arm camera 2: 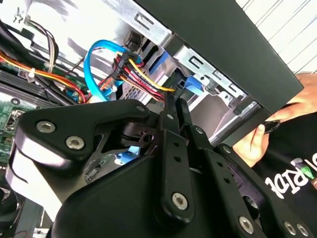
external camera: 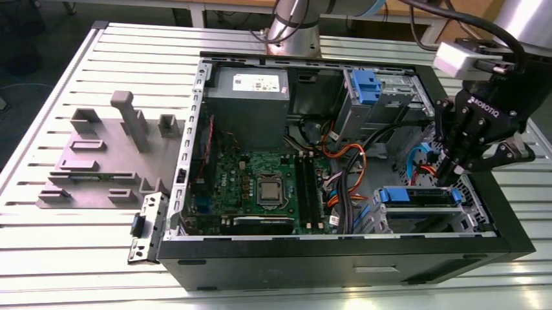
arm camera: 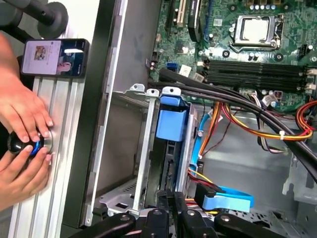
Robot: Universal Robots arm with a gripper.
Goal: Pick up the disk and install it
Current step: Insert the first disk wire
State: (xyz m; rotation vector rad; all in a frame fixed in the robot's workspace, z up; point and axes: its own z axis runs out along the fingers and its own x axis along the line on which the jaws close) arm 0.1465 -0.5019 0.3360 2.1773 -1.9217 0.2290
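An open black computer case is laid on its side on a slatted aluminium table. A grey fixture block with upright posts is seen beside the case, toward the exterior view's left. Beyond the table, wooden bench legs and dark cables are visible, and the arm's silver base column is mounted at the table's far edge.

Inside the case, a green motherboard with its processor socket is seen, a grey power-supply box above it, and a drive cage with a blue latch toward the exterior view's right. Orange, red and yellow wire bundles are run between board and bays.

The disk is seated in the lower drive bay, its blue rails showing at the bay mouth; in the first wrist view its blue rail is seen standing between the silver cage walls.

The gripper is held nearly vertical over that bay, fingertips pointing down, just above the disk's blue edge. In both wrist views the fingers are seen drawn narrowly together, with something thin held between them.

A person's hands are rested on a round black knob on the table outside the case wall, next to a phone.
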